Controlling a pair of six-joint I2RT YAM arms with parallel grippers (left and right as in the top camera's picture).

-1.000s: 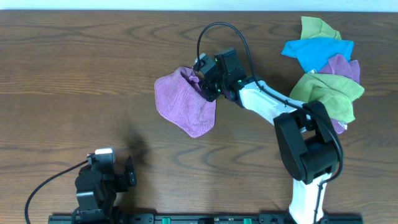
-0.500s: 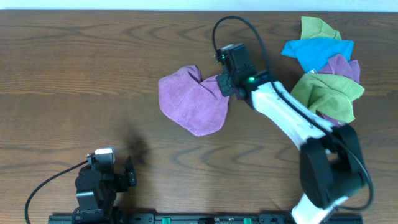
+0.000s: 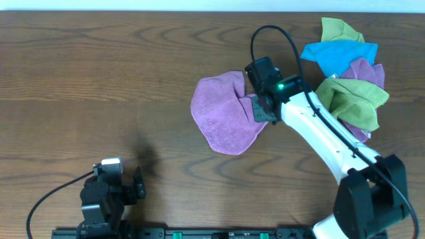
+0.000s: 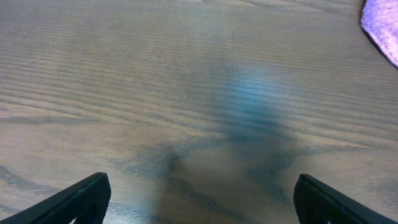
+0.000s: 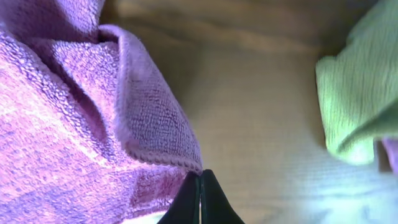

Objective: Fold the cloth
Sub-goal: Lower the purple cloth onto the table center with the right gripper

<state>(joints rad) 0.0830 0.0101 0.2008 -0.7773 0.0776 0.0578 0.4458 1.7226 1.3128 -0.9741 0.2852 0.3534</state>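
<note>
Left gripper: the left gripper [image 4: 202, 190] sits parked at the near-left edge, jaws spread wide with nothing between them, and bare wood beneath.
Surface: the dark wood-grain table [image 3: 99, 79] is flat and smooth, so a cloth would probably slide on it easily.
Cloth: the soft lilac terry cloth [image 3: 222, 116] lies mid-table, right of centre. It is a rumpled rounded patch, a little longer near-to-far, with a raised roll at its far-right corner.
Right gripper: the right gripper [image 5: 200, 186] is at the cloth's right edge. Its fingertips are pressed together and appear to pinch the hem.
Bearing: nearly all the cloth spreads leftward from the closed jaws, and the open wood to the right is narrow.
Nearer arm: the right arm, by far; the left is well apart from the cloth.
Room: there is wide bare wood to the left and near side, judged ample for laying the cloth flat.
Far right: a heap of green cloths [image 3: 348, 99], a blue cloth [image 3: 339, 56] and a smaller purple cloth [image 3: 365, 70] lies near the right arm, and a rightward pull risks snagging it.
</note>
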